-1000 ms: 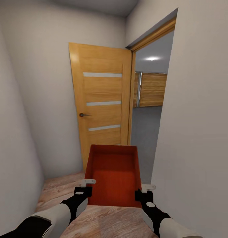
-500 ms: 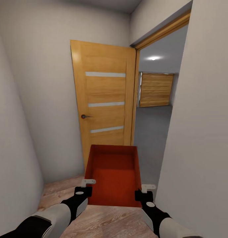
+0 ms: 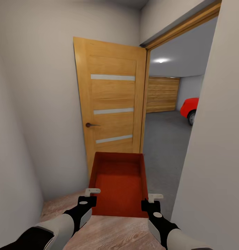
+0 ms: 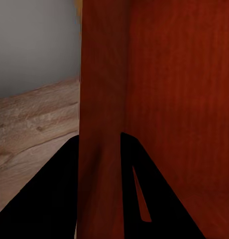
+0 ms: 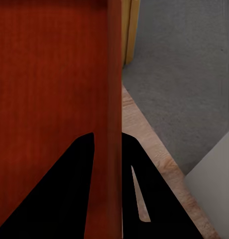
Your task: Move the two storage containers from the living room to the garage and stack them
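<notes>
Showing the red car (image 3: 189, 109) beyond the container (image 3: 119, 184), head view alone

Soft, even light; a ceiling lamp (image 3: 161, 60) glares at upper right. Wrist views blurry, fingers pure black.

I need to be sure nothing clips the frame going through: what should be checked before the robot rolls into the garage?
1. Left pincer clamps the storage container wall: ok.
2. Right pincer clamps the opposite wall: ok.
3. Door swung open, off the opening: ok.
4. Grey garage floor in the doorway free of obstacles: ok as far as visible.
5. Right-hand wall clearance for the right arm: cannot tell; it looks tight.
6. Red car away from the straight path: ok.
</notes>
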`<state>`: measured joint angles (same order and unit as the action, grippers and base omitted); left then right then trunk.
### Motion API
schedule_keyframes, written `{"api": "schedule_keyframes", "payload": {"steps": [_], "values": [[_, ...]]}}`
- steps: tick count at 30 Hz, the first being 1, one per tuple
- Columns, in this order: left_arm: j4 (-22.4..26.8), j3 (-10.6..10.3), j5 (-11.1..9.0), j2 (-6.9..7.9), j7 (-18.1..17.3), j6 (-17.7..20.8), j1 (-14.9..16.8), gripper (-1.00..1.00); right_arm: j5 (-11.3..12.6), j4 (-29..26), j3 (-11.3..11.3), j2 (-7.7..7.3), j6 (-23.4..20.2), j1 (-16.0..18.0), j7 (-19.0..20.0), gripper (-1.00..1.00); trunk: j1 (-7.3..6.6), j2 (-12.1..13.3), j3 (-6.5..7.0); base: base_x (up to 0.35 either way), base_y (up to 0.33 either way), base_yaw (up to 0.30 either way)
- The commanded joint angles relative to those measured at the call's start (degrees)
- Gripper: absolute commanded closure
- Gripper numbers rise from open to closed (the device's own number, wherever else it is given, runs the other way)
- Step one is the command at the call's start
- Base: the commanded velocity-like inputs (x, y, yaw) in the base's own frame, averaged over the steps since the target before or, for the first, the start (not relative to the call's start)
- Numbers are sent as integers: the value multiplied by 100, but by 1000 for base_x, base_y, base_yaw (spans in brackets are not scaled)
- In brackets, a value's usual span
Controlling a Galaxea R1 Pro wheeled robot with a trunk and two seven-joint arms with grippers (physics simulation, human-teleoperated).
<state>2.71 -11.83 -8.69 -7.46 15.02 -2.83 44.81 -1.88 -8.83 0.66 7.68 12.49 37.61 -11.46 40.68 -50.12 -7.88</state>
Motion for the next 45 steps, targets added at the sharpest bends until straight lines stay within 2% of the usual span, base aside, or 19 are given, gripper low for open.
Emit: {"api": "schedule_keyframes", "payload": {"steps": [1,23,38,45], "values": [[-15,137,-80,140,133,-25,2,100,-93,-126,-198,5,63,10,51,100,4,-7,-9,285,219,-243],[-14,137,-80,135,135,-25,2,100,-93,-127,-198,6,61,10,51,100,4,-7,-9,281,219,-277],[-16,137,-80,131,139,-25,2,100,-93,-128,-198,6,60,10,51,100,4,-7,-9,34,24,-279],[-16,137,-80,131,133,-25,2,100,-93,-127,-198,1,60,10,55,100,4,-7,-9,189,170,-65]]}}
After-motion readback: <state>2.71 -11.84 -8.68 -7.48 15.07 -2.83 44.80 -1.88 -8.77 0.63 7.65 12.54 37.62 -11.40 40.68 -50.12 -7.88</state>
